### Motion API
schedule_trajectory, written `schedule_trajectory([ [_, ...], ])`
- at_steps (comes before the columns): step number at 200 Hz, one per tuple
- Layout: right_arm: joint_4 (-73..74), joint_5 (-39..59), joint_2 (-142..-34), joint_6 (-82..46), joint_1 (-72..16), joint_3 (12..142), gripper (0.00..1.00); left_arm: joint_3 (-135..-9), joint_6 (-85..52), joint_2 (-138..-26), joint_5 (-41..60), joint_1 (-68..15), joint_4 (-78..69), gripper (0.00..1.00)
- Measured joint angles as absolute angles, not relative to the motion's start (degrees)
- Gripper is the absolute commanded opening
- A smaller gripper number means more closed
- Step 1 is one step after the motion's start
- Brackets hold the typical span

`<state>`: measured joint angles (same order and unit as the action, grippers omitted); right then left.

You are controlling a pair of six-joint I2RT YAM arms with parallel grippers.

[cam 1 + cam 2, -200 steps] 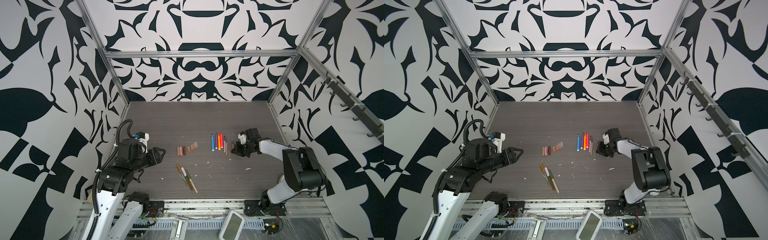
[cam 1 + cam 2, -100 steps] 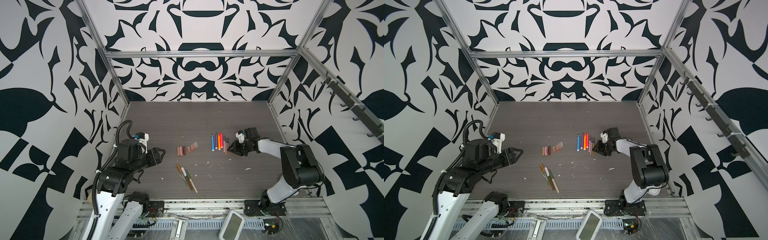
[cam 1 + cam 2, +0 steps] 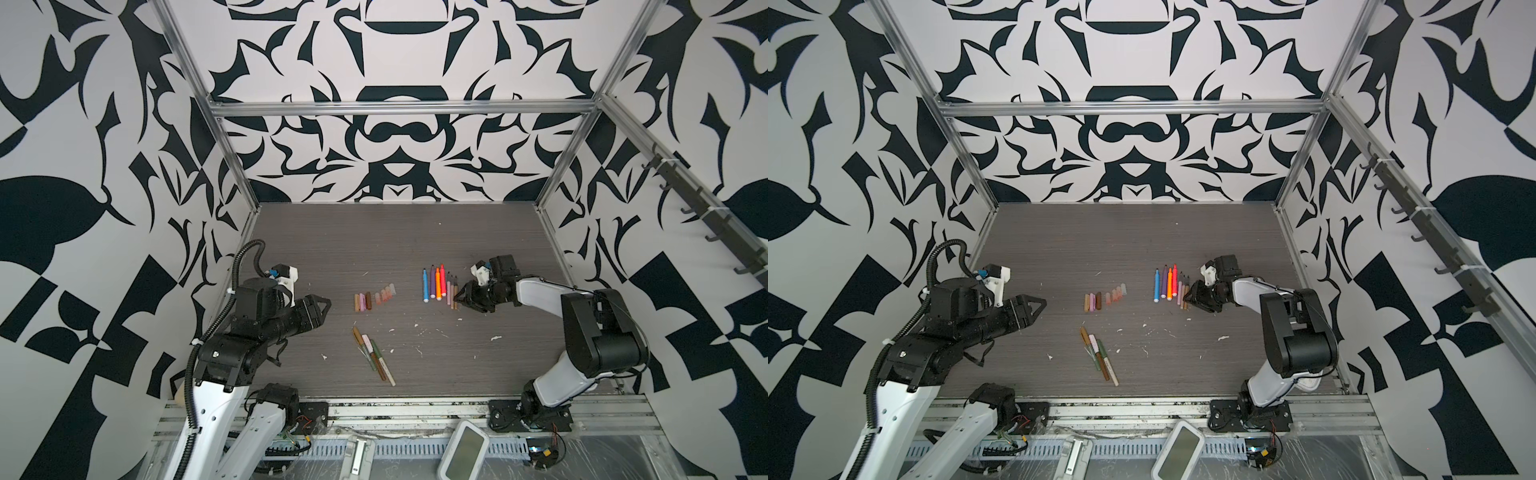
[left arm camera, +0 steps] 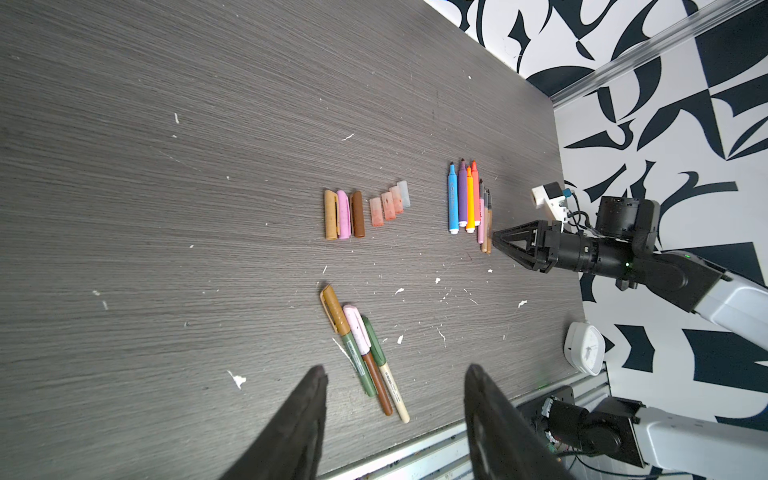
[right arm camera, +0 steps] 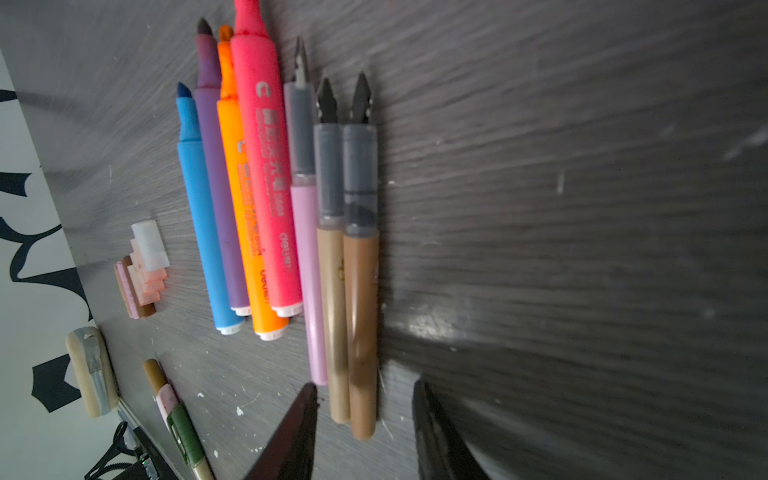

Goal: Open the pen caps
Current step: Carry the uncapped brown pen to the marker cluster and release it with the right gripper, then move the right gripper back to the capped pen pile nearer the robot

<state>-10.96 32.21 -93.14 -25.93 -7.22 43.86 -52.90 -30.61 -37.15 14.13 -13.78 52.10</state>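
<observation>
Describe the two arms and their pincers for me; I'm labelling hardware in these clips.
The left arm and right arm have white shells on black joints; the left carries a black corrugated hose. The left pincer and right pincer have black, open-framed triangular fingers, each with a white camera block behind.

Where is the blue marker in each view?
In a top view: blue marker, end of the uncapped row nearest the loose pen caps.
In a top view: blue marker, same place.
Left wrist: blue marker, same end of row.
Right wrist: blue marker, same end, close up.
Shared landmark: the loose pen caps.
</observation>
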Motion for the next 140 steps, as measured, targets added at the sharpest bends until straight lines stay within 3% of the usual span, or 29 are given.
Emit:
schedule_trajectory([
  [90, -12.8, 35.46, -82.72, -26.52, -8.32, 41.12, 0.47, -52.88, -30.68, -37.74, 14.15, -13.78, 52.05, 0.56],
  [110, -14.72, 33.82, -79.11, -26.5, -12.58, 40.97, 0.47, -52.36, -31.05, -37.74, 14.24, -13.78, 50.7, 0.56],
  [140, -18.37, 28.93, -76.79, -26.68, -25.65, 42.57, 0.47, -50.94, -31.48, -38.87, 14.2, -13.78, 47.92, 0.56],
])
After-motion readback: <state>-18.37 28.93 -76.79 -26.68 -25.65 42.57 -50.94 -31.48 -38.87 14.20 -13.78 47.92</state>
